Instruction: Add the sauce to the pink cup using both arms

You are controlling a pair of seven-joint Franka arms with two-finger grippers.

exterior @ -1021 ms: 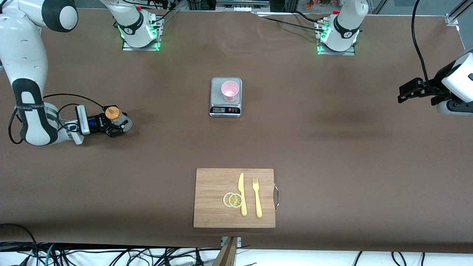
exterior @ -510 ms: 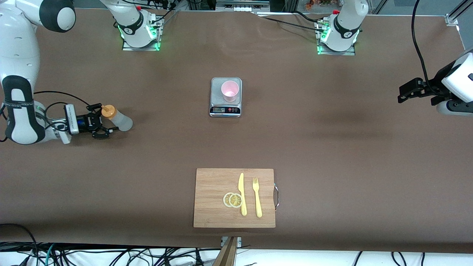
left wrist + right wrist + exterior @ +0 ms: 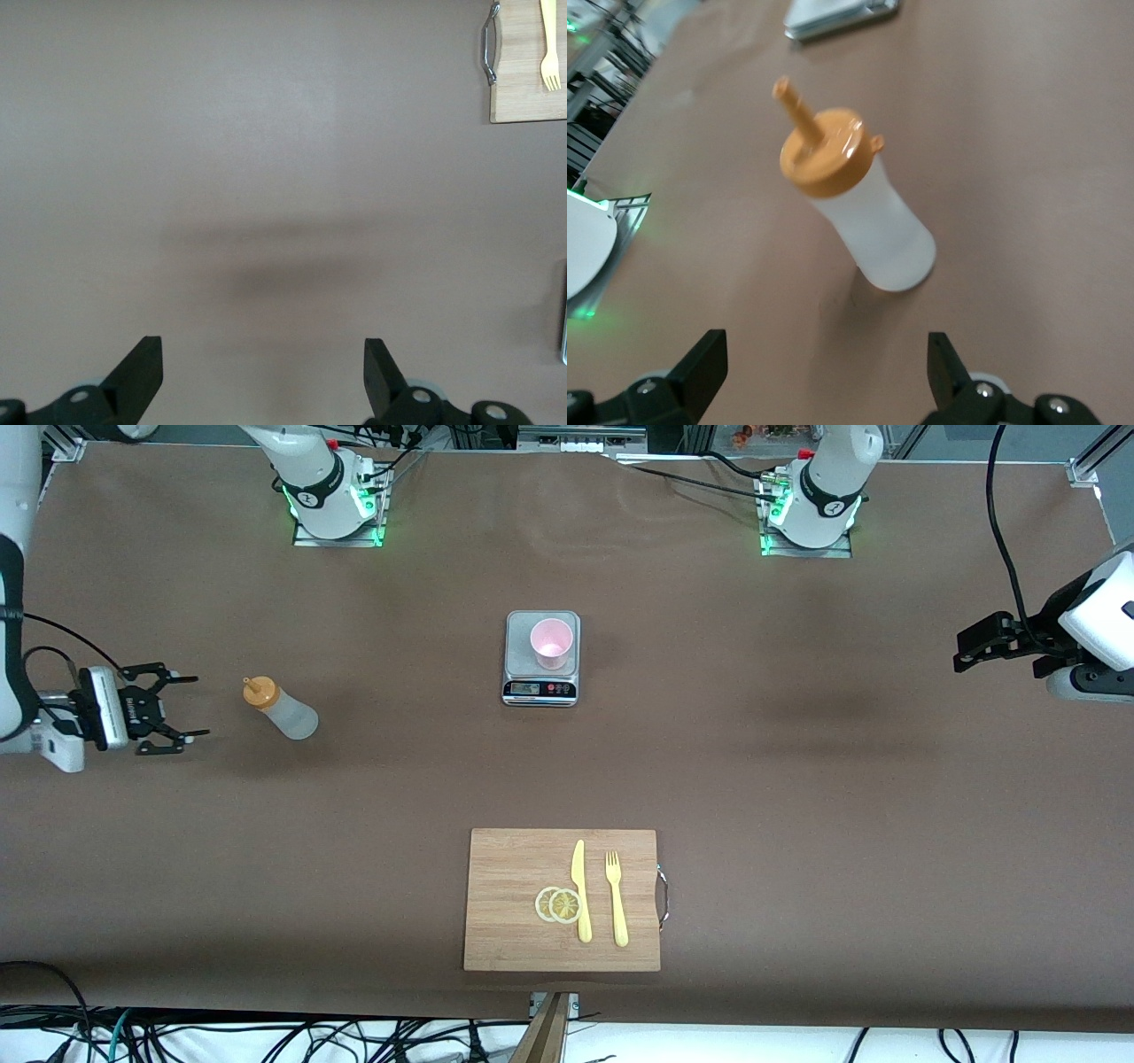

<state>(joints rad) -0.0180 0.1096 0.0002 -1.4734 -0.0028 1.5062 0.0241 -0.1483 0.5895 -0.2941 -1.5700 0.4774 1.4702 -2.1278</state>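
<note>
Brown counter under even light

The matte brown counter [image 3: 797, 779] fills the view; tangled black cables [image 3: 266, 1036] lie on the pale floor along its near edge, and green lights [image 3: 337, 536] glow at its top edge.

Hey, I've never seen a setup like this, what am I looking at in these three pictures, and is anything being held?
These are two white robot arms bolted to a brown table. The big picture is taken from a high camera facing them; the other two come from cameras on each arm's wrist.

The right gripper is open, at its end of the table beside the sauce bottle, which stands on its own. The right wrist view shows that bottle just ahead of the fingers. The left gripper waits open at its end, over bare table.

Mid-table, a pink cup stands on a small scale. Nearer the front camera lies a cutting board with a knife, a fork and two lemon slices.

Nothing is held.
</note>
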